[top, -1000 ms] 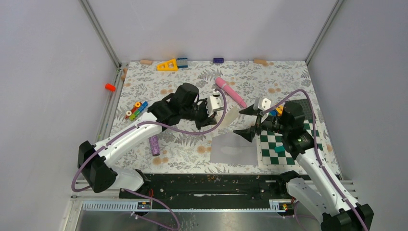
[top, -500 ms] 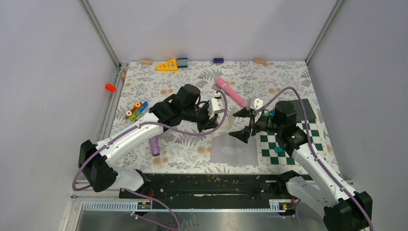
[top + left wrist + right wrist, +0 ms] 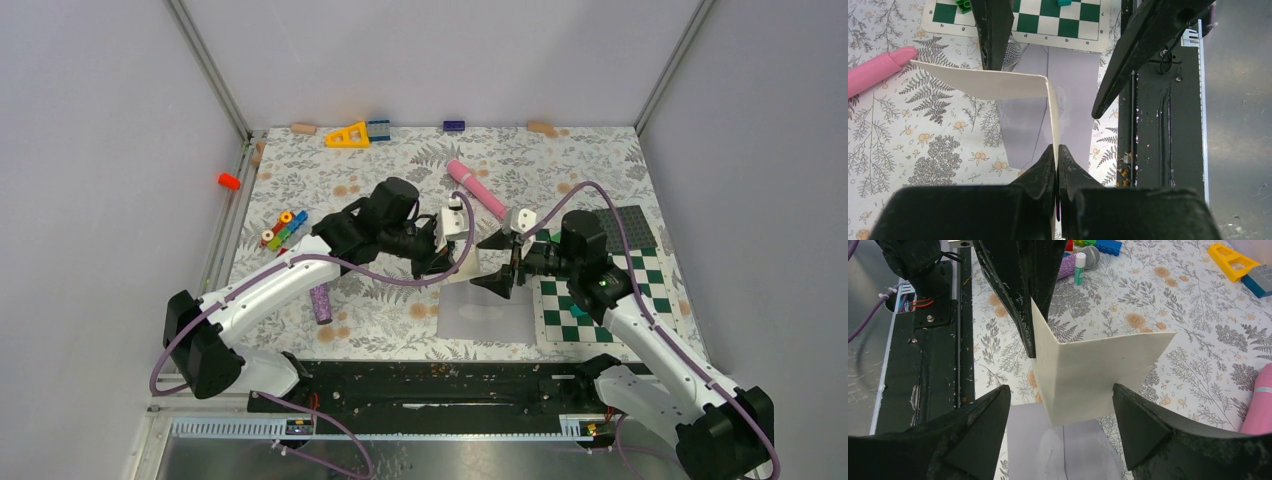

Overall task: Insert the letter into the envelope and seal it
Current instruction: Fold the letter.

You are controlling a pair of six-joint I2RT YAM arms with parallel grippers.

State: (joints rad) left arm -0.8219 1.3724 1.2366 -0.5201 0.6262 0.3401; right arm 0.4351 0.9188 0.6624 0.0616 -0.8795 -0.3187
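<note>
One envelope (image 3: pixel 485 312), pale grey-lavender, lies flat by the table's near edge, its right side just beside one green-and-white checkerboard mat (image 3: pixel 556 325). One letter (image 3: pixel 993 84), cream and folded to an angle, is above the envelope, pinched at one edge by the clenched left gripper (image 3: pixel 1056 150). The right gripper (image 3: pixel 1060 390) is spread wide, one finger on either side of the letter; one pink tube (image 3: pixel 478 190) lies farther back.

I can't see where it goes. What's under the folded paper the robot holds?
The grey envelope lies flat on the flowery table below the letter. The letter hides part of it, and its inside cannot be seen.
</note>
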